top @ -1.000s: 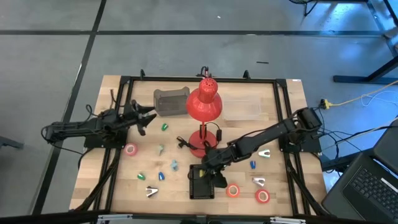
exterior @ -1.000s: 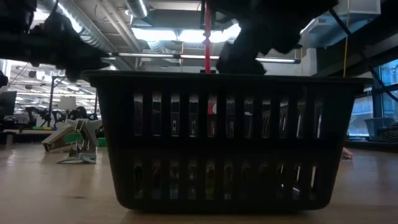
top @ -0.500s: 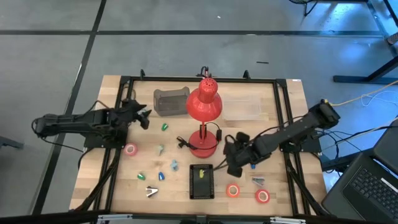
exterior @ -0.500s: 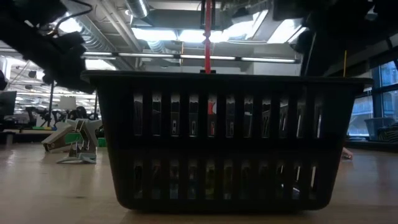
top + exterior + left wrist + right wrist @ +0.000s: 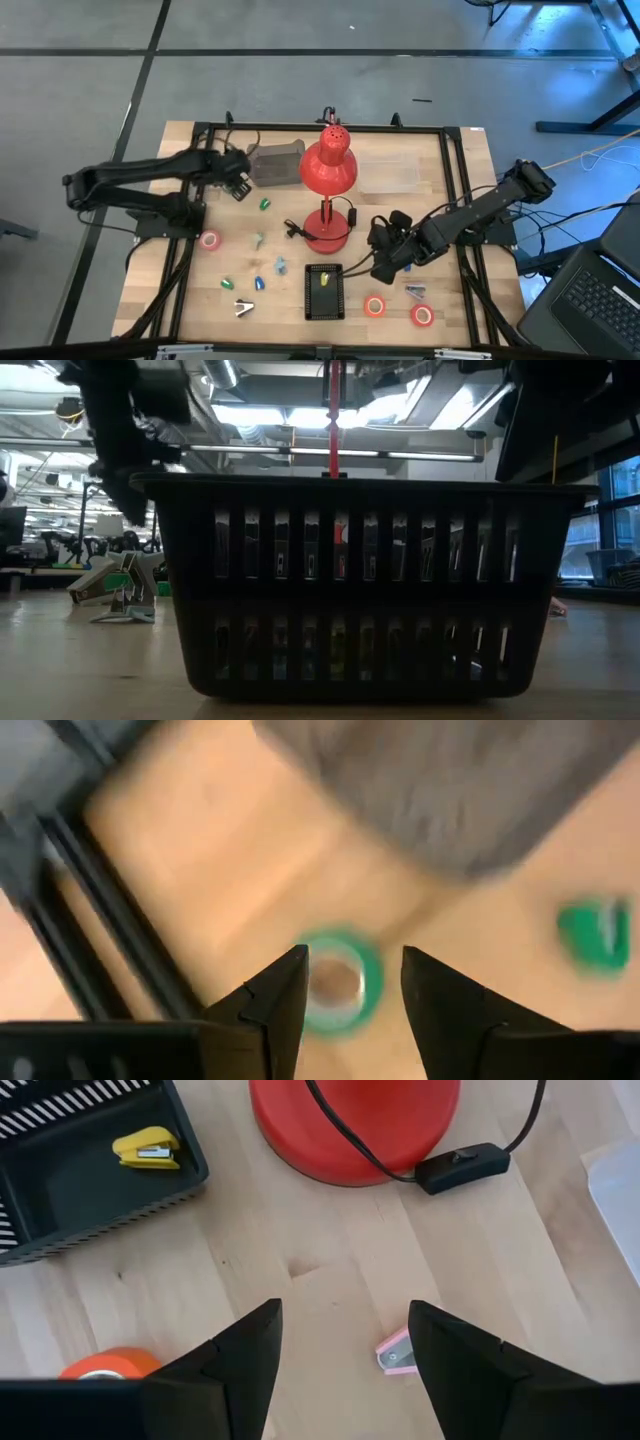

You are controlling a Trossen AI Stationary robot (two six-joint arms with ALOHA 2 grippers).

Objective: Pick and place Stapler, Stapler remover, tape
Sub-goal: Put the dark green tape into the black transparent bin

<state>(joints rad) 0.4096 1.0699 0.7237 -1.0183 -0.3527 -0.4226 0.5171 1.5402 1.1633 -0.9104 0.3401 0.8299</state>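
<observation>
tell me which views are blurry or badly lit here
Left wrist view: motion-smeared, the green tape roll and grey container soft-edged. Low view: backlit by ceiling lights, the black basket nearly a silhouette. Right wrist view: sharp, the yellow stapler crisp. High view: evenly lit.

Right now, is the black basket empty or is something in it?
Not empty. The black basket holds a small yellow stapler, lying on its floor in the right wrist view and seen from above in the high view.

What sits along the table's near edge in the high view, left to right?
Silvery V-shaped staple remover → black slotted plastic basket → orange ring-shaped tape roll → red ring-shaped tape roll. The small silvery piece just above the two rolls is left out because its place overlaps theirs.
</observation>
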